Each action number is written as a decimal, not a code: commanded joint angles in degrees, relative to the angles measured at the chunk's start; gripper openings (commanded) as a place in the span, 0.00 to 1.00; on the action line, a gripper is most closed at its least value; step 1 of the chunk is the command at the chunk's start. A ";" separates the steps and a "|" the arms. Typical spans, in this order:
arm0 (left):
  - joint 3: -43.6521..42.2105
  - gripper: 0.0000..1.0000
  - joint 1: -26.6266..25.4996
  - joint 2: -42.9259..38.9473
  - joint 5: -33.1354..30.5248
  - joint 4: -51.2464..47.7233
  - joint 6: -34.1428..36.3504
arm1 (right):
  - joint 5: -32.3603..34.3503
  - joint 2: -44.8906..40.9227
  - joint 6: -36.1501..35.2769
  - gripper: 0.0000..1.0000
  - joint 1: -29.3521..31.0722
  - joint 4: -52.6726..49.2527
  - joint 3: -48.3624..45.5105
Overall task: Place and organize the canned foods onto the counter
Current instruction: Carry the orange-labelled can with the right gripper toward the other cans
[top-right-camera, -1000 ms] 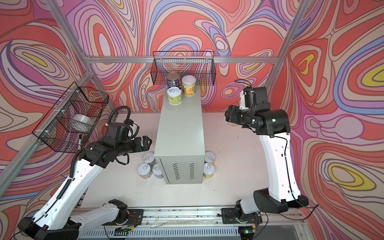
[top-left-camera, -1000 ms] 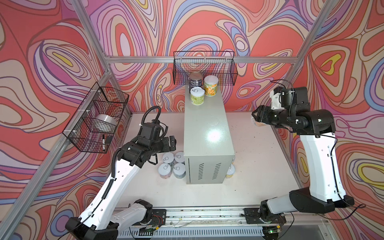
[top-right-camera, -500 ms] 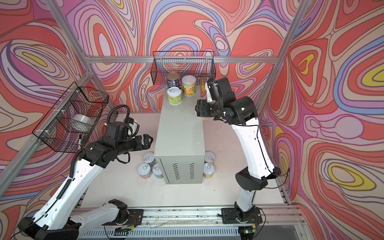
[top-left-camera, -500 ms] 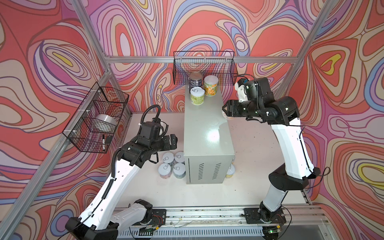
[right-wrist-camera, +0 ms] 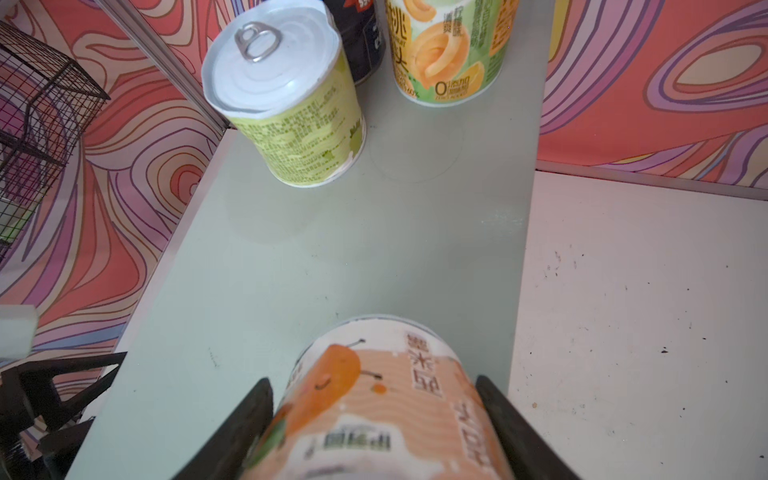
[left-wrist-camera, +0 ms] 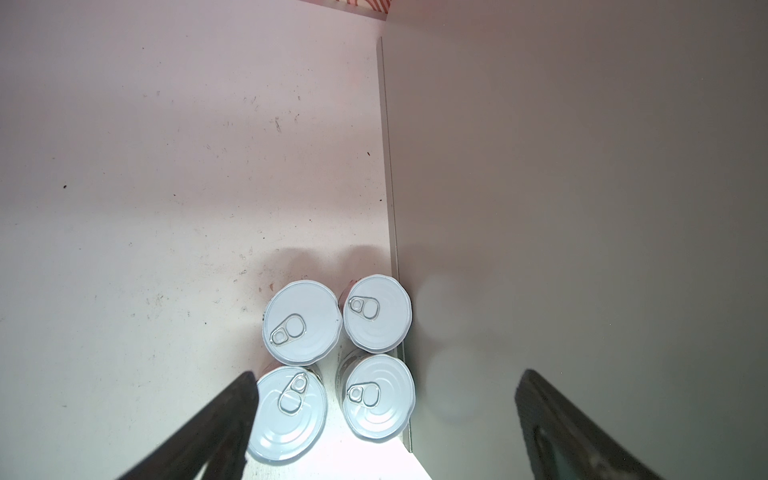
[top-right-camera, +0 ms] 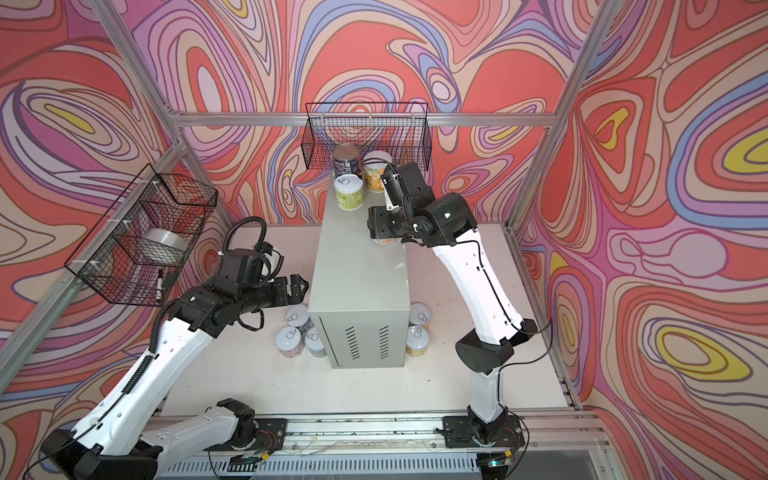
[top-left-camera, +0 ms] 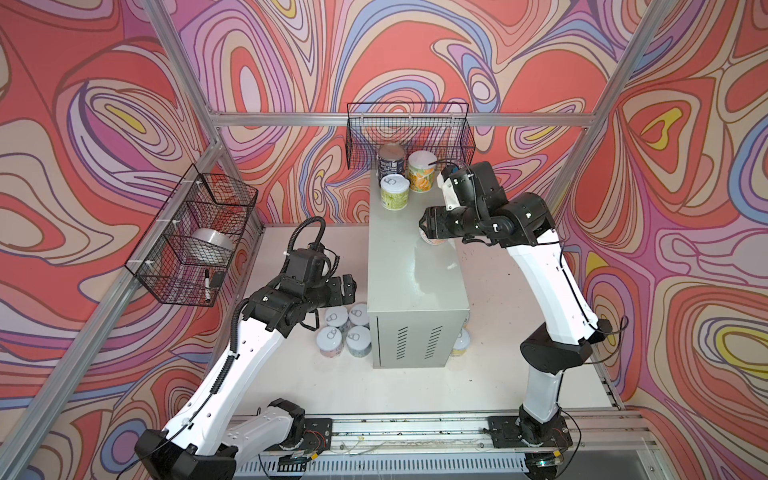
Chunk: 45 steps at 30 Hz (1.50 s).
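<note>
Right fingers point(right-wrist-camera: 253, 415) are clamped on an orange can point(right-wrist-camera: 382, 407), held over the counter point(top-left-camera: 411, 270) by its right edge, well apart from three cans point(top-left-camera: 394, 193) at the far end. Left fingers point(left-wrist-camera: 220, 424) stand wide apart above four cans point(left-wrist-camera: 301, 328) against the counter's side.

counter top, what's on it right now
Three cans stand at the far end of the counter: navy can, peach-label can, green can. The right claw holds an orange can over it; whether it touches is hidden.
</note>
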 commanded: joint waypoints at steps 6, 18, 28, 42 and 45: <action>-1.28 0.98 0.29 -0.39 -1.43 1.14 -0.06 | 2.92 1.48 -0.68 0.69 0.20 3.37 2.30; -2.46 0.99 0.90 0.19 -0.51 2.47 0.27 | 2.55 2.27 -0.99 0.85 0.17 5.22 2.43; -0.69 0.99 1.73 0.23 -0.13 2.08 2.85 | 3.07 -2.37 -1.54 0.81 0.20 9.28 1.94; 3.74 1.00 7.11 -0.66 5.56 3.30 2.45 | 0.42 -27.37 1.48 0.64 0.68 19.93 -30.36; 4.74 0.99 8.29 -0.13 8.17 4.44 1.50 | -1.18 -29.87 3.03 0.64 0.66 21.25 -36.34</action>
